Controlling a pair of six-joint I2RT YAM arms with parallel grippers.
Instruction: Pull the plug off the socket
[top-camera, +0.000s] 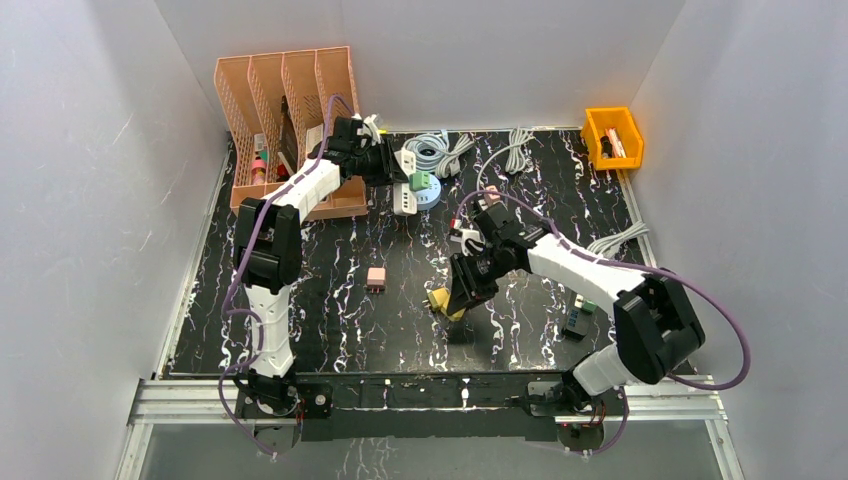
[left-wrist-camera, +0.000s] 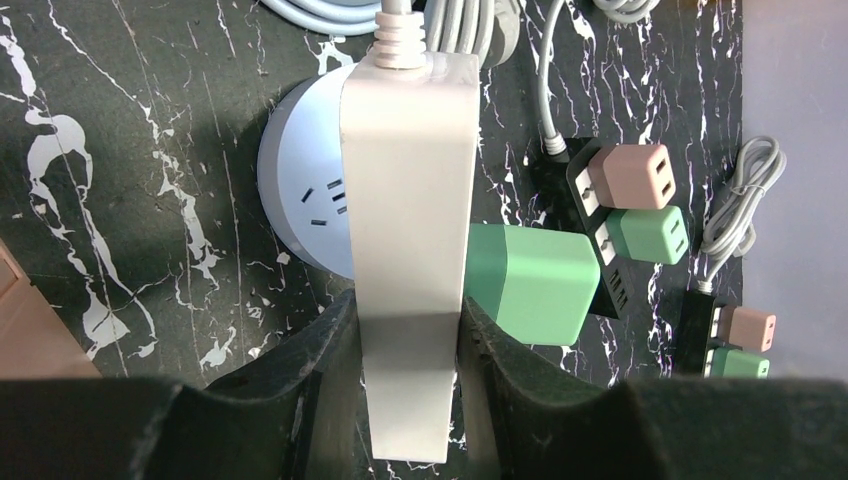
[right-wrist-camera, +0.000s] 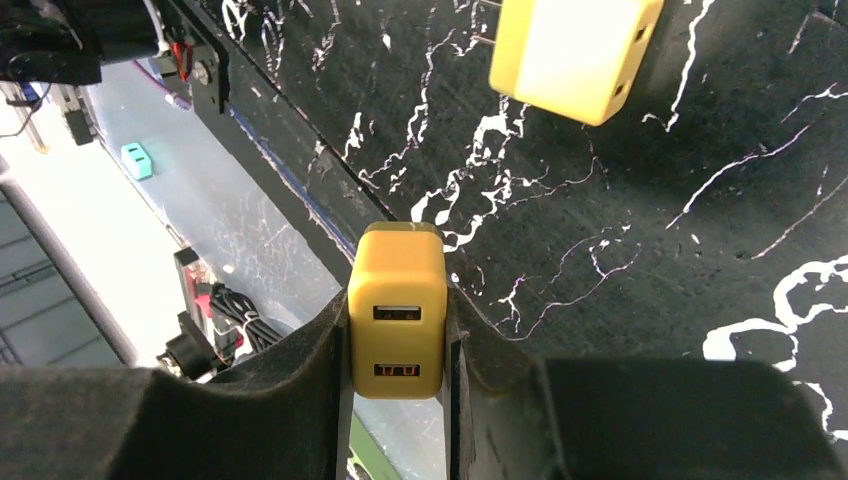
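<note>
**Marble bench: green plug not yet off the strip**

Black, white-veined marble tabletop (top-camera: 330, 330) boxed in by white walls (top-camera: 100, 200); at its far left my left gripper (left-wrist-camera: 408, 320) is clamped tight across the middle of the long white plastic power strip (left-wrist-camera: 405, 180), whose long axis runs straight away from the fingers (left-wrist-camera: 310, 390) to its pale cord (left-wrist-camera: 400, 35); the mint-green cube-shaped plug (left-wrist-camera: 525, 280) juts from the strip's right flank, across that axis, just beside the grip; it looks seated, though the joint itself is hidden; a round pale-blue socket puck (left-wrist-camera: 300, 200) lies beneath. My right gripper (right-wrist-camera: 397, 305) hovers mid-table, well apart, pinching a yellow two-port USB charger (right-wrist-camera: 397, 270); a second yellow charger (right-wrist-camera: 575, 50) lies on the marble beyond. I judge the right arm must shed its load, come in from the right and pull sideways, away from the strip, while the left braces it.
</note>
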